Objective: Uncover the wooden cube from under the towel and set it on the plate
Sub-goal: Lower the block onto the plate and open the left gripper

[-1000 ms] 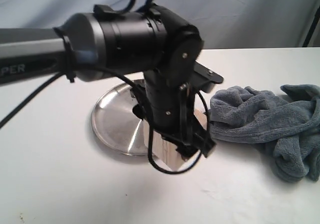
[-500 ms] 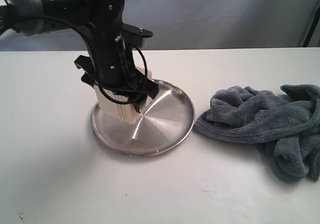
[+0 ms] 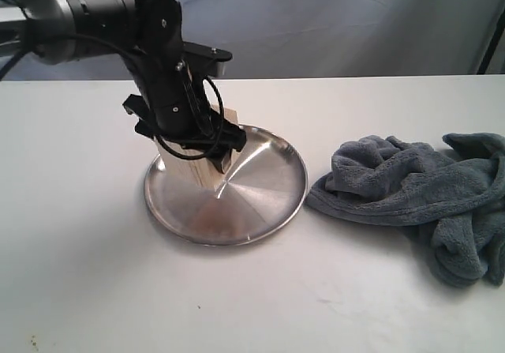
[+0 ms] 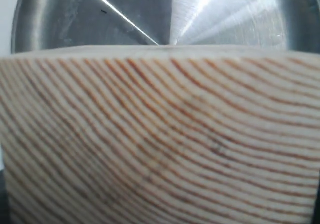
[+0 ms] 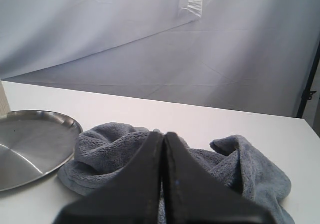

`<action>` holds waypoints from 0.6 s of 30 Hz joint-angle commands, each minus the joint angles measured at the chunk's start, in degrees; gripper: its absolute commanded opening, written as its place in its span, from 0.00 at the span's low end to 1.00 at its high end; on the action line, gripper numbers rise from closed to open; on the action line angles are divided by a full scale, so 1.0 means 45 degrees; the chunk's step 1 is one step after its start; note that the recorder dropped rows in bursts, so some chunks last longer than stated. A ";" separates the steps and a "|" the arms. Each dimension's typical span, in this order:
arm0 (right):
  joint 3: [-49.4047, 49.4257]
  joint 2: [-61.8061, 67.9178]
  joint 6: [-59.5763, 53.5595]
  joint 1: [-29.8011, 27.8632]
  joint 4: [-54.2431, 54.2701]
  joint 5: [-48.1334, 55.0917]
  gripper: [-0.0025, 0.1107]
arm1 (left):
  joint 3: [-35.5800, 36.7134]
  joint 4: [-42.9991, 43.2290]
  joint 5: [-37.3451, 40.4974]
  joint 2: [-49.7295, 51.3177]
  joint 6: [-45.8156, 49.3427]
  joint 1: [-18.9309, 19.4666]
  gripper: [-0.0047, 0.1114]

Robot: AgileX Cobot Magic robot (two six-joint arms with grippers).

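Note:
My left gripper [image 3: 189, 136] is shut on the wooden cube [image 3: 193, 175], a pale block with grain lines. It holds the cube over the left part of the shiny steel plate [image 3: 260, 187]. I cannot tell whether the cube's lower edge touches the dish. In the left wrist view the cube [image 4: 160, 134] fills most of the picture and hides the fingers, with the plate [image 4: 225, 13] behind it. The blue-grey towel [image 3: 410, 191] lies crumpled to the right of the plate. My right gripper [image 5: 163, 136] is shut and empty, in front of the towel [image 5: 105, 149].
The white table [image 3: 260, 306] stretches out in front of the plate and towel. A grey backdrop cloth [image 3: 355, 21] hangs behind the table's far edge. The plate's rim [image 5: 30, 139] also shows in the right wrist view.
My left arm has carried the cube leftward from beside the towel to over the plate's left part, then settled it slightly lower. The towel has stayed put.

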 commanded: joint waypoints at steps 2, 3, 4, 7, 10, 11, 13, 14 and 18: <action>0.0044 -0.0049 0.0016 0.0036 0.0073 -0.0081 0.02 | -0.0508 0.0138 -0.0161 0.0938 0.0099 0.0002 0.04; 0.0044 -0.0049 0.0016 0.0036 0.0073 -0.0081 0.02 | -0.0649 0.0138 -0.0161 0.1099 0.0099 0.0002 0.04; 0.0044 -0.0049 0.0016 0.0036 0.0073 -0.0081 0.02 | -0.0753 0.0138 -0.0190 0.1210 0.0099 0.0002 0.04; 0.0044 -0.0049 0.0016 0.0036 0.0073 -0.0081 0.02 | -0.1039 0.0138 -0.0466 0.1525 0.0099 0.0002 0.04; 0.0044 -0.0049 0.0016 0.0036 0.0073 -0.0081 0.02 | -0.1219 0.0448 -0.0638 0.1887 0.0147 0.0002 0.04; 0.0044 -0.0049 0.0016 0.0036 0.0073 -0.0081 0.02 | -0.1246 0.0569 -0.0702 0.2003 0.0147 0.0002 0.04; 0.0044 -0.0049 0.0016 0.0036 0.0073 -0.0081 0.02 | -0.1246 0.0547 -0.0880 0.2231 0.0222 0.0002 0.04; 0.0044 -0.0049 0.0016 0.0036 0.0073 -0.0081 0.02 | -0.1246 0.0547 -0.0899 0.2320 0.0429 0.0002 0.04; 0.0044 -0.0049 0.0016 0.0036 0.0073 -0.0081 0.02 | -0.1246 0.0615 -0.0899 0.2514 0.0484 0.0002 0.08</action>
